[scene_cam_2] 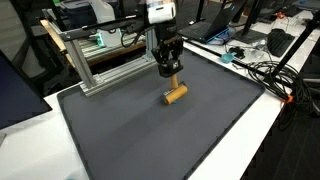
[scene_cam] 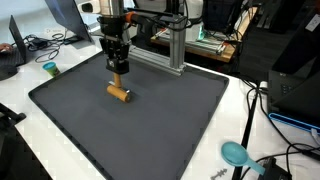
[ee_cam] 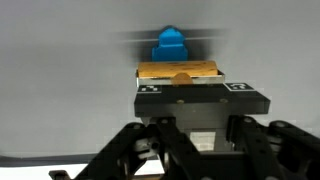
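Gripper [ee_cam: 180, 80], one: nearest the wrist camera, fingers closed in on one wooden block [ee_cam: 180, 72], which hangs upright beneath them in both exterior views [scene_cam: 116, 80] [scene_cam_2: 172, 83].

Blue piece [ee_cam: 170, 44], one: at 12 o'clock of the block, blurred.

Wooden cylinder [scene_cam: 120, 94], one: joined to the block, just below it at 5 o'clock.

Mat, one: dark, on the white table [scene_cam: 237, 110].

Teal things, two: at 9 o'clock [scene_cam: 49, 69] and 4 o'clock [scene_cam: 235, 153] of the mat.

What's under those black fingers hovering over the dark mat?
A wooden cylinder joined to an upright block is just below the fingers. The wrist view shows something blue beyond the wood. The fingers touch the wood.
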`<state>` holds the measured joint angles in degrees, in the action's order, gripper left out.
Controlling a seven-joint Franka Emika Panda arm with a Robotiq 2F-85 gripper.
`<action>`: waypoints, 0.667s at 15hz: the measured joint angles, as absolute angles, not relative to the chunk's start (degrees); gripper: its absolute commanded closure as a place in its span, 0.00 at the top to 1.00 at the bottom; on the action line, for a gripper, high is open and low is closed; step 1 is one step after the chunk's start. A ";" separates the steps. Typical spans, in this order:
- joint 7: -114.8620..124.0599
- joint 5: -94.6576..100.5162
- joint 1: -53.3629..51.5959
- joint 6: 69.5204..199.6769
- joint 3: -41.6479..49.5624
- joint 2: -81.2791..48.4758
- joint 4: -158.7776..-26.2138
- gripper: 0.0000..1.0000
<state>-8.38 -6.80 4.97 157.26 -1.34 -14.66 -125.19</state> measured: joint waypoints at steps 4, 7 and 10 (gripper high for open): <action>-8.56 -9.00 5.37 158.66 -1.65 -14.37 -125.09 0.22; -8.68 -8.18 5.55 158.48 -1.10 -11.68 -126.68 0.22; -8.67 -5.82 5.48 156.97 -0.34 -7.90 -129.97 0.47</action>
